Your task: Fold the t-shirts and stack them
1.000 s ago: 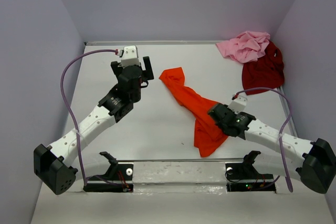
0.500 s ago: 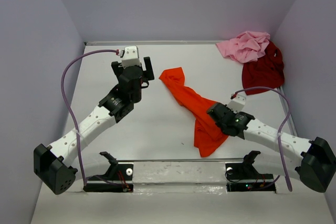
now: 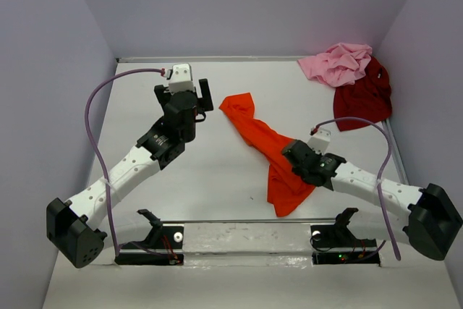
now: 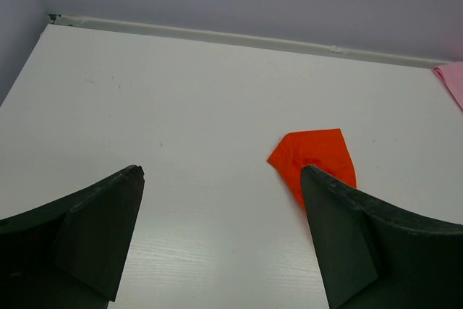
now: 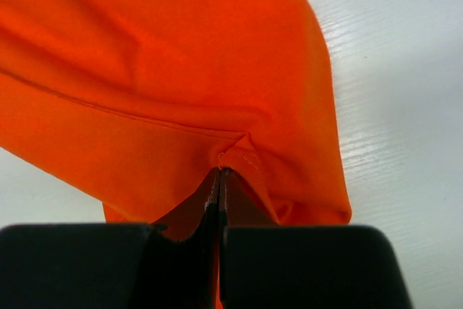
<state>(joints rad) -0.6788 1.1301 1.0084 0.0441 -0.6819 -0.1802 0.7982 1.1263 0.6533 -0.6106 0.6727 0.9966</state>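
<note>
Right claw (image 5: 219,173) is clamped on a fold of the bright orange cloth t-shirt (image 5: 173,63) (likely to spread it flat); left claw (image 4: 221,173) hangs apart above the white bench (image 4: 181,92).

The white wood-grain table (image 3: 217,179) carried 3 garments: a bright orange cloth t-shirt (image 3: 255,129) lay in a rumpled strip across its middle, and a crumpled light pink cloth t-shirt (image 3: 337,63) touched a dark red cloth t-shirt (image 3: 362,99) in the far right corner.
</note>
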